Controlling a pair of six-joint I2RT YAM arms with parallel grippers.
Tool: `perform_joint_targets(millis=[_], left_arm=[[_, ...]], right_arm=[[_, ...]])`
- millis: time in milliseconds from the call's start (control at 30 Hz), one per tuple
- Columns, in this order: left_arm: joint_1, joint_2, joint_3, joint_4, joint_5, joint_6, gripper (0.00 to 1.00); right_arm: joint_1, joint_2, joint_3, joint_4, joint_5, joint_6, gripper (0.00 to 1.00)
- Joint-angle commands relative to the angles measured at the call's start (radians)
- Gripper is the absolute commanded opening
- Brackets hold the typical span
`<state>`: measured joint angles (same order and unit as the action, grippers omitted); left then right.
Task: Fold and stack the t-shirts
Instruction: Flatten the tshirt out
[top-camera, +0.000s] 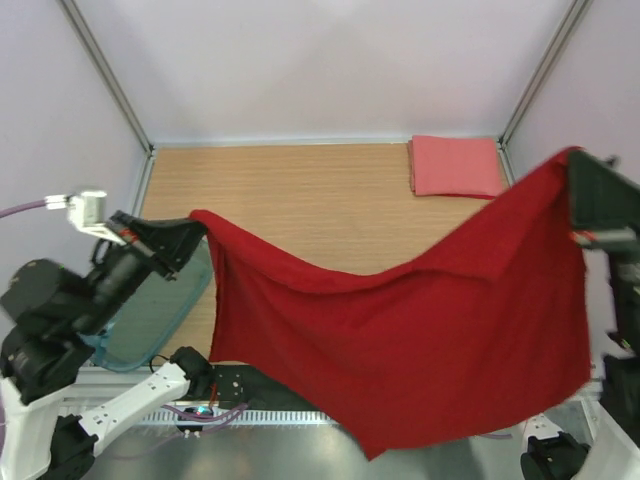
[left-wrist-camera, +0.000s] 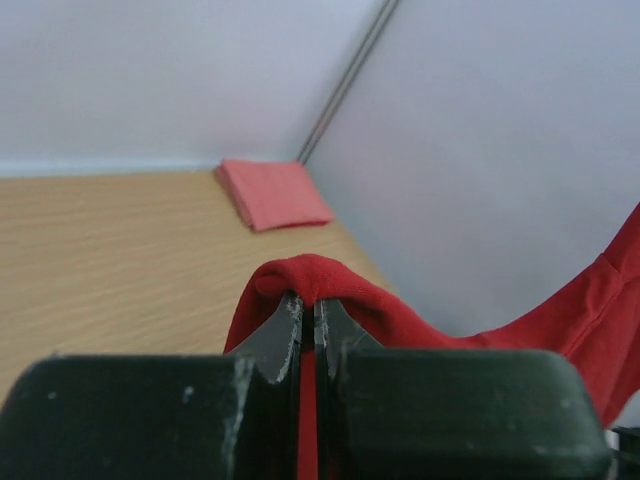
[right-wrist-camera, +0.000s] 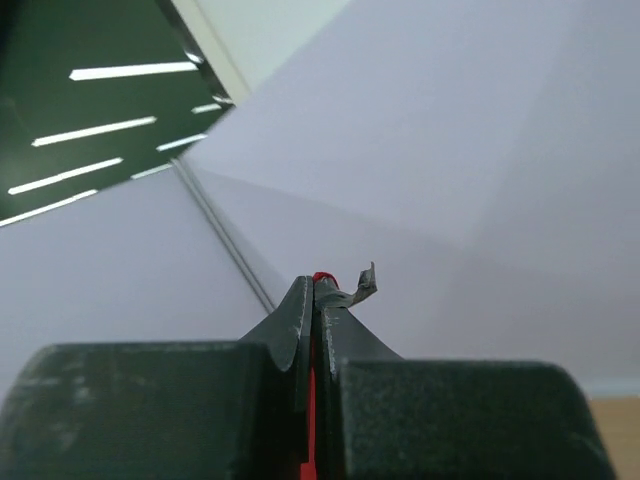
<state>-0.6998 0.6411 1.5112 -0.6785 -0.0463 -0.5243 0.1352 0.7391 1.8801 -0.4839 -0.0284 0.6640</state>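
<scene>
The dark red t-shirt hangs spread in the air between my two grippers, sagging in the middle and drooping past the table's near edge. My left gripper is shut on its left corner; the left wrist view shows red cloth bunched over my closed tips. My right gripper is shut on the shirt's right corner, held high; in the right wrist view a sliver of red shows between the closed tips. The salmon-pink t-shirt lies folded to a rectangle at the table's far right corner, also in the left wrist view.
A translucent teal plastic bin stands at the table's left edge, below my left arm. The wooden table is walled by white panels at the back and both sides. A metal rail runs along the near edge.
</scene>
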Motion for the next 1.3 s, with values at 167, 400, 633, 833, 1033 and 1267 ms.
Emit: perform_joint_targets(millis=[167,400,633,833,1033,1267], left_arm=[[0.003,0.103,-0.319,0.195,-0.369,0.061,0.00],[0.029,0.356,-0.275,0.309,-0.547,0.171,0.00],[0.036,0.466,-0.118,0.388,-0.555,0.332,0.00],[0.036,0.376,-0.094,0.402,-0.544,0.369,0.00],[0.036,0.189,-0.086,0.402,-0.485,0.346,0.01],[0.036,-0.009,-0.040,0.399,-0.461,0.325,0.01]], right_arm=[[0.000,0.055,-0.488,0.140,0.123,-0.079,0.01],[-0.002,0.270,-0.487,0.248,0.166,-0.190,0.01],[0.000,0.370,-0.336,0.315,0.177,-0.306,0.01],[-0.002,0.300,-0.274,0.309,0.166,-0.346,0.01],[-0.002,0.169,-0.141,0.248,0.122,-0.322,0.01],[-0.002,0.102,0.042,0.185,0.064,-0.207,0.01]])
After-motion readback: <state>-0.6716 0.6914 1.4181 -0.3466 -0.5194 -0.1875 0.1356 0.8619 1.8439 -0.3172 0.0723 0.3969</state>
